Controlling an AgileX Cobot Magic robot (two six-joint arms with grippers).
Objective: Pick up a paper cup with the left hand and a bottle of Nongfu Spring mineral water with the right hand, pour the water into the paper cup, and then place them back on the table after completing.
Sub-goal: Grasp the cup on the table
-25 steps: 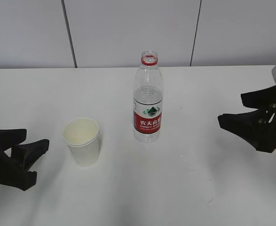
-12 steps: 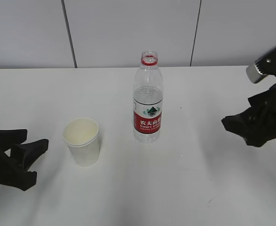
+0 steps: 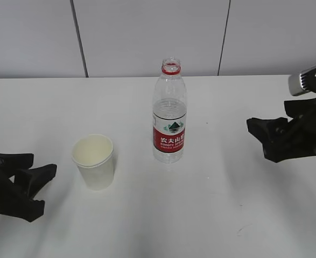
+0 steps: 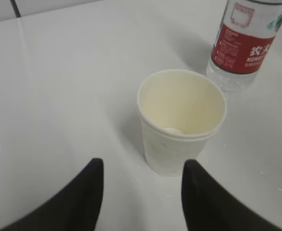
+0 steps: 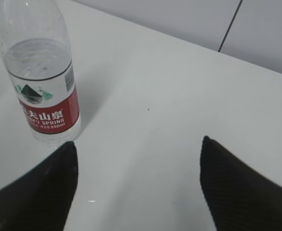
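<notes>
An empty white paper cup (image 3: 94,161) stands upright on the white table (image 3: 227,209), left of centre. An uncapped Nongfu Spring bottle (image 3: 169,113) with a red label stands to its right, about two thirds full of clear water (image 5: 35,62). My left gripper (image 3: 42,174) is open and empty at the left edge, apart from the cup. In the left wrist view the cup (image 4: 179,120) sits just ahead of the open gripper (image 4: 144,162), with the bottle (image 4: 246,43) behind. My right gripper (image 3: 257,138) is open and empty, well right of the bottle. In the right wrist view the bottle (image 5: 40,82) stands ahead to the left of the gripper (image 5: 138,142).
A grey panelled wall (image 3: 147,37) runs behind the table's far edge. Nothing else stands on the table besides the cup and bottle.
My right gripper has risen, turned and shifted a little left towards the bottle. My left gripper has sunk slightly. The cup and bottle have not moved.
</notes>
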